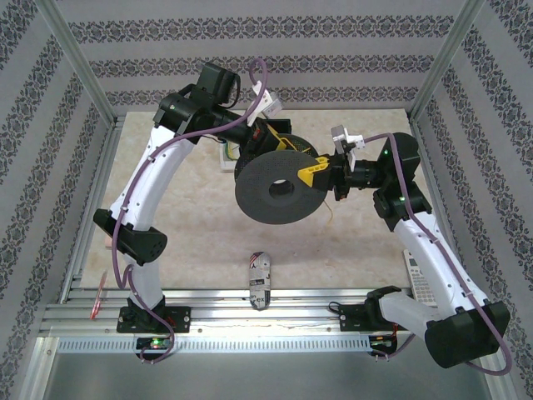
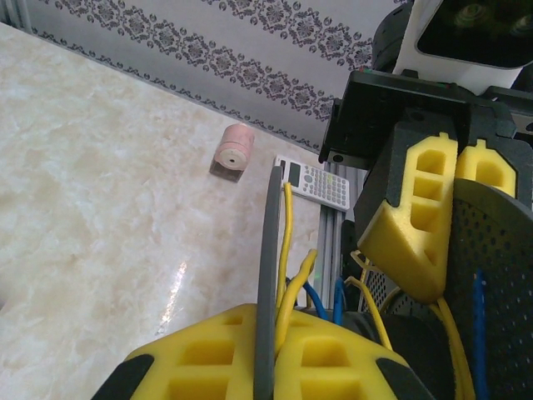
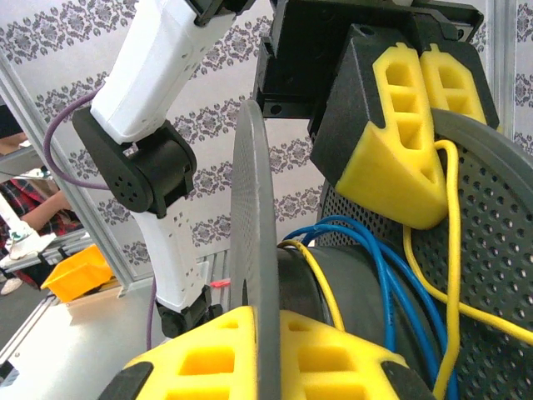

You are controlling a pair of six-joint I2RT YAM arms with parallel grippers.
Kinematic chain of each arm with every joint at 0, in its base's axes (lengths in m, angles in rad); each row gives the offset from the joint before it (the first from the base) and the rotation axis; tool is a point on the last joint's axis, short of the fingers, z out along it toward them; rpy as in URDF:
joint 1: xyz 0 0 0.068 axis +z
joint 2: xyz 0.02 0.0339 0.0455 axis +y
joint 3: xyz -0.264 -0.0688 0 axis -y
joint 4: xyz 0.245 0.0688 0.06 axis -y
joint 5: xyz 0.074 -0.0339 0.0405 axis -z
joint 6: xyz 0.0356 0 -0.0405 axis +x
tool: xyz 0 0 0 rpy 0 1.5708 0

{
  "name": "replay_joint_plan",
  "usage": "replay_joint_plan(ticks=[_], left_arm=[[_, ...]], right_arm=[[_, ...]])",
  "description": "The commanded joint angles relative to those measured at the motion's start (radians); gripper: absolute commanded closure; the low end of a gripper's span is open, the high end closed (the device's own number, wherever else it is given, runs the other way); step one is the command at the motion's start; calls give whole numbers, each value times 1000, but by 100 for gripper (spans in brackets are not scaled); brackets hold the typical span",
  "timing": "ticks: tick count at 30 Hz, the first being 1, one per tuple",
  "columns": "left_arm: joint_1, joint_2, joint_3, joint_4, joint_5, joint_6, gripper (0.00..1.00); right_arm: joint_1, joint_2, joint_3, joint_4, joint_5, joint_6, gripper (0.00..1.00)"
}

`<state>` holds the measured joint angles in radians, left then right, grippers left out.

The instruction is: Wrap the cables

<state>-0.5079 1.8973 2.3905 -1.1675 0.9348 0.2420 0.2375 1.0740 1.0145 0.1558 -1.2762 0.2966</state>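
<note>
A dark grey perforated spool [image 1: 279, 187] hangs above the table, held from both sides. My left gripper [image 1: 260, 137] comes in from behind. Its yellow fingers are shut on one thin grey flange [image 2: 272, 242], and a yellow cable [image 2: 286, 242] is squeezed in beside that flange. My right gripper [image 1: 312, 169] is shut on the other flange [image 3: 254, 250] from the right. The cables lie loosely round the hub: the yellow cable [image 3: 454, 250] loops over the perforated flange next to blue strands [image 3: 391, 275]. The left gripper [image 2: 271, 321] and the right gripper [image 3: 266, 321] each grip at the frame's bottom edge.
A calculator [image 2: 321, 183] and a pink tape roll [image 2: 234, 150] lie on the beige table by the aluminium rail. A small black-and-white object [image 1: 260, 279] sits at the near edge. Patterned walls enclose the table. A yellow bin [image 3: 79, 271] stands outside.
</note>
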Motion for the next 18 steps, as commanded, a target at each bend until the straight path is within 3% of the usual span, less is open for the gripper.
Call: replay_joint_plan(ticks=[1, 5, 7, 12, 18], left_arm=[[6, -13, 34, 52, -20, -69, 84], [46, -71, -28, 54, -28, -54, 47], [77, -125, -106, 101, -21, -68, 36], [156, -281, -340, 271, 17, -127, 21], [175, -388, -581, 432, 41, -192, 17]], right_arm=[[-9, -5, 8, 28, 86, -21, 100], [-38, -6, 30, 40, 67, -8, 100], [-49, -5, 41, 43, 58, -4, 100], [-61, 0, 60, 57, 46, 10, 100], [-63, 5, 66, 96, 36, 46, 100]])
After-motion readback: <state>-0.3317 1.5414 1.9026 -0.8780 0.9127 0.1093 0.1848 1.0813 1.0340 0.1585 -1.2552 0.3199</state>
